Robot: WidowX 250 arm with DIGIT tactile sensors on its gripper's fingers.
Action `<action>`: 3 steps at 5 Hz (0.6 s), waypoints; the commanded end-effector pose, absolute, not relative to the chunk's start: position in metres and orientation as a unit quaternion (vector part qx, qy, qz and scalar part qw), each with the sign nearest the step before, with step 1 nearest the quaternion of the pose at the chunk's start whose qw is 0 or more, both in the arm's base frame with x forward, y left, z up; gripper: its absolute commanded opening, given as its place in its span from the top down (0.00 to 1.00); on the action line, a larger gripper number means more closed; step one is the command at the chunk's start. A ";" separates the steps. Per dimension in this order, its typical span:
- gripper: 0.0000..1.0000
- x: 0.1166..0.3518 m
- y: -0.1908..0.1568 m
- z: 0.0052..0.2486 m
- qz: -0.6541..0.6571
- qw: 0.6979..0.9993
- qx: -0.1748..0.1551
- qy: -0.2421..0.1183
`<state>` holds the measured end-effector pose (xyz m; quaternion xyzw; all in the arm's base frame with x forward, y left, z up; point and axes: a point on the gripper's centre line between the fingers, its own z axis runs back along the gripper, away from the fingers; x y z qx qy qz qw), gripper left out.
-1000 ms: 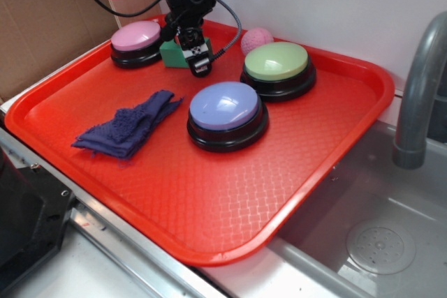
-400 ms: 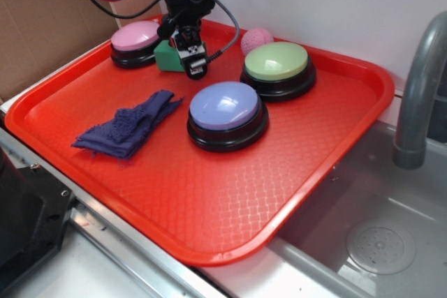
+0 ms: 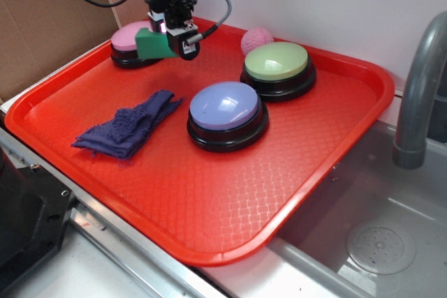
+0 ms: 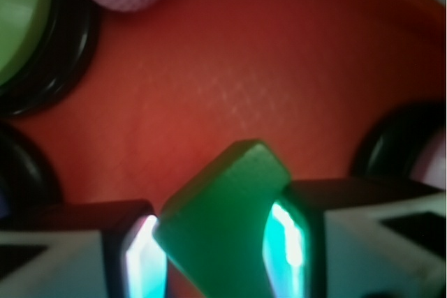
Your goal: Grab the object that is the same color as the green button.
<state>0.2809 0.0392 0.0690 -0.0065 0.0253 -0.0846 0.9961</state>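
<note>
The object, a small dark green block (image 3: 154,44), hangs above the red tray (image 3: 335,151) in front of the pink button. My gripper (image 3: 171,41) is shut on it. In the wrist view the green block (image 4: 223,221) fills the gap between both fingers (image 4: 143,259), tilted, with the tray floor well below it. The green button (image 3: 276,61), a pale yellow-green dome on a black base, sits at the tray's back right, and its edge (image 4: 21,26) shows at the wrist view's top left.
A pink button (image 3: 133,35) stands right behind the held block. A lavender-blue button (image 3: 226,107) sits mid-tray, a pink textured ball (image 3: 256,38) at the back, a purple cloth (image 3: 129,127) on the left. A sink and grey tap (image 3: 419,88) lie to the right.
The gripper has risen and shifted left toward the pink button, lifting the green block off the tray floor. Nothing else has moved.
</note>
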 end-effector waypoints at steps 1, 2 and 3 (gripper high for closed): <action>1.00 0.248 0.033 0.133 0.012 1.000 -0.017 -0.015; 1.00 0.221 0.029 0.146 0.028 0.999 -0.003 -0.017; 1.00 0.203 0.024 0.149 0.035 0.999 -0.002 -0.021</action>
